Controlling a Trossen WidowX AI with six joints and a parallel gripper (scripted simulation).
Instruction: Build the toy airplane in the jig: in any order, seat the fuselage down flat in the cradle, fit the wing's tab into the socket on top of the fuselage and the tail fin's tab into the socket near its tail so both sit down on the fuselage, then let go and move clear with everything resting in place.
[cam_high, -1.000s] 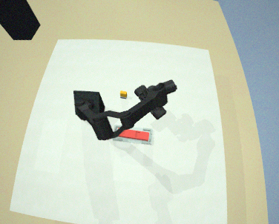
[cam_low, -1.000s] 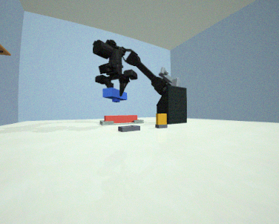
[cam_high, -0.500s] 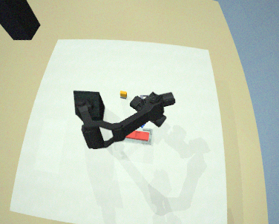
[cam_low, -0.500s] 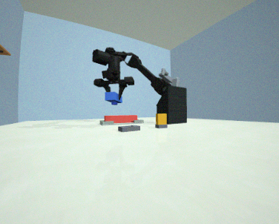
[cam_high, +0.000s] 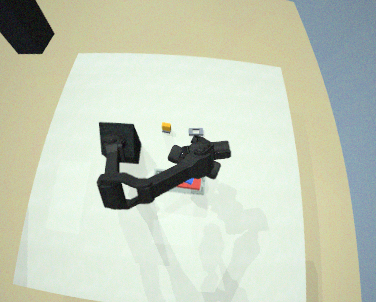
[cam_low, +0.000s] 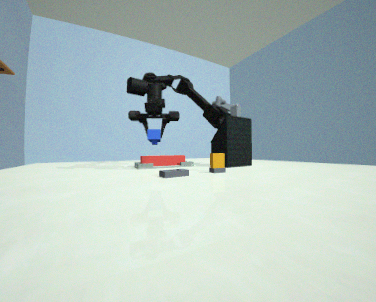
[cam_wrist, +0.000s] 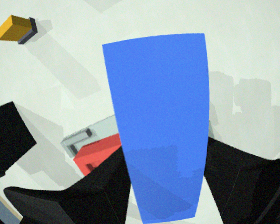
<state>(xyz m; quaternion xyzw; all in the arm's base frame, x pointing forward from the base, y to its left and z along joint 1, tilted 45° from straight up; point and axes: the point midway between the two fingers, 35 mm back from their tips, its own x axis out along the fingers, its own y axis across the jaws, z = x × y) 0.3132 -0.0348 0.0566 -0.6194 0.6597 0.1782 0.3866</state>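
Observation:
The red fuselage (cam_high: 198, 186) (cam_low: 162, 160) (cam_wrist: 97, 152) lies in the pale grey cradle (cam_high: 198, 192) (cam_low: 143, 165) (cam_wrist: 102, 126), level in the exterior view. My gripper (cam_low: 154, 133) (cam_wrist: 163, 143) points down and is shut on the blue wing (cam_high: 189, 182) (cam_low: 154, 136) (cam_wrist: 160, 95). The wing hangs above the fuselage with its small tab pointing down, and a gap shows beneath the tab. The wing and a finger hide much of the fuselage and its sockets in the wrist view. The orange tail fin (cam_high: 166, 126) (cam_low: 217, 160) (cam_wrist: 14, 28) stands upright in a small dark holder (cam_low: 217, 170) (cam_wrist: 28, 33), apart from the cradle.
An empty grey holder (cam_high: 196, 131) (cam_low: 174, 173) with a rectangular opening lies near the tail fin. The arm's black base (cam_high: 120, 142) (cam_low: 239, 141) stands to one side of the cradle. A black block (cam_high: 26, 27) shows at the top left of the top view.

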